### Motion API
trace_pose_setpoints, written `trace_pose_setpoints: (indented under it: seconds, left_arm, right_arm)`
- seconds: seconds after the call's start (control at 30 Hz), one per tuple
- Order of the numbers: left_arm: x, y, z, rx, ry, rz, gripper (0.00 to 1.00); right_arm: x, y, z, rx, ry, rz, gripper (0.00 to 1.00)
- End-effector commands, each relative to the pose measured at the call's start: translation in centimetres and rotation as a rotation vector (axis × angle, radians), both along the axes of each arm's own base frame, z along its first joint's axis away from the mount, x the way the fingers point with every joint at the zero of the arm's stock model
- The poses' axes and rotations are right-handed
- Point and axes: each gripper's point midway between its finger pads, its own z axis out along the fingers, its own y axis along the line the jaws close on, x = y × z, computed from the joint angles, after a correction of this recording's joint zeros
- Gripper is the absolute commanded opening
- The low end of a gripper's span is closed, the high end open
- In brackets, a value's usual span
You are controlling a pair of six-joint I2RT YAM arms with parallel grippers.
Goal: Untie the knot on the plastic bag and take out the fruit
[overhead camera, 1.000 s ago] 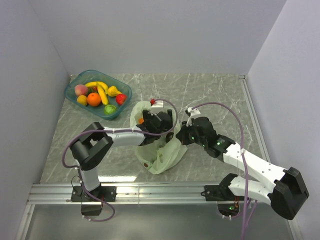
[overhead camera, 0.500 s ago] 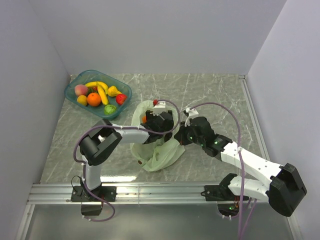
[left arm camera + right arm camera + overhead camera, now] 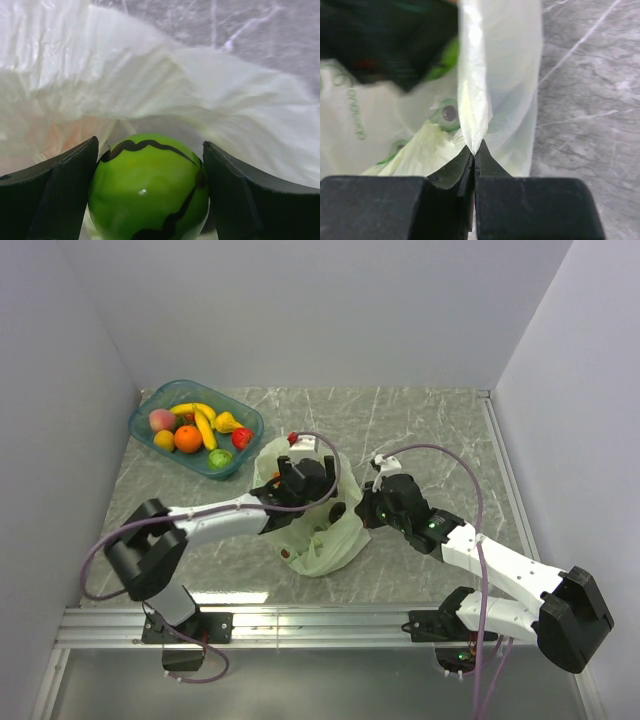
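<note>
The pale green plastic bag (image 3: pixel 325 540) lies open at the table's middle; no knot shows in any view. My left gripper (image 3: pixel 292 483) is over the bag's mouth, shut on a green ball-shaped fruit with black wavy stripes (image 3: pixel 150 187); both fingers (image 3: pixel 60 185) press its sides, with bag film (image 3: pixel 150 85) behind it. My right gripper (image 3: pixel 362 512) is at the bag's right edge, and its wrist view shows it (image 3: pixel 474 150) shut on a pinched fold of the bag (image 3: pixel 475 100). A reddish printed mark shows on the bag's lower part.
A teal tray (image 3: pixel 140 412) at the back left holds bananas, an orange, a peach and several other fruits. White walls enclose the table on the left, back and right. A metal rail (image 3: pixel 320 625) runs along the near edge.
My left arm has swung its elbow out to the left and its gripper has shifted left and back over the bag. The bag has spread slightly wider. My right gripper has kept its pinch.
</note>
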Motion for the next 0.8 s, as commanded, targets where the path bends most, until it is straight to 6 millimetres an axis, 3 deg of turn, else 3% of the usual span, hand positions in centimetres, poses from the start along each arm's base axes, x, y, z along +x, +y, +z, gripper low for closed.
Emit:
trace_pose_setpoints:
  seconds: [0.0,0.37,0.5,0.77]
  left_arm:
    - [-2.0,-0.3,2.8,-0.079,0.011,-0.09,0.43]
    - [-9.3,-2.3,6.9,-0.206,0.007,-0.464,0.45]
    - [-11.5,-3.2,11.8,-0.332,-0.079,-0.601,0.45]
    - [-13.0,-4.6,17.3,-0.387,-0.141,-0.722,0.46]
  right_arm:
    - [1.2,-0.7,1.8,-0.015,-0.067,-0.053,0.0]
    - [1.6,-1.0,1.7,-0.013,-0.056,-0.095,0.0]
    - [1.6,-0.7,1.5,-0.012,-0.048,-0.081,0.0]
    - [1.2,-1.0,0.3,-0.029,-0.029,-0.083,0.0]
